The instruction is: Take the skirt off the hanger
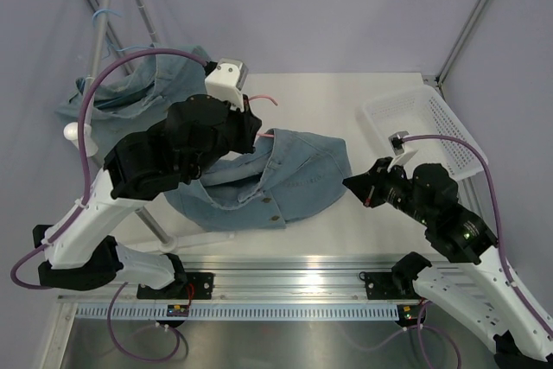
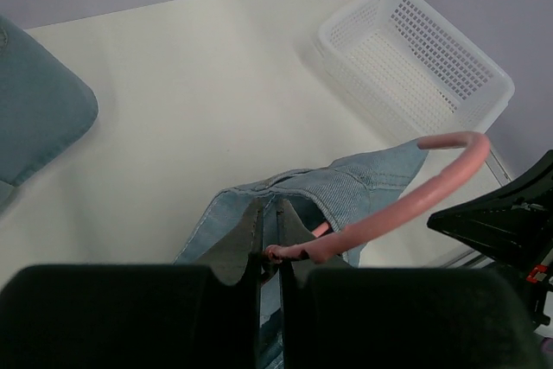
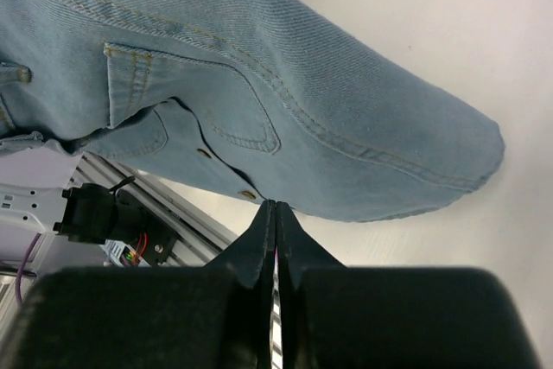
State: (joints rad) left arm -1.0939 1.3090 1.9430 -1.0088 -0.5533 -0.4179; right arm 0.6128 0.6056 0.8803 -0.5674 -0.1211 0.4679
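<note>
The light-blue denim skirt lies on the white table, its waist still round the pink hanger. My left gripper is over the waist and shut on the hanger. In the left wrist view the left gripper pinches the hanger's neck, and the hanger hook curves to the right above the skirt. My right gripper is shut just off the skirt's right edge. In the right wrist view the right gripper touches the edge of the skirt, with no cloth seen between the jaws.
A white plastic basket stands at the back right and also shows in the left wrist view. A second heap of denim hangs by the rack poles at the back left. The table's front rail is close.
</note>
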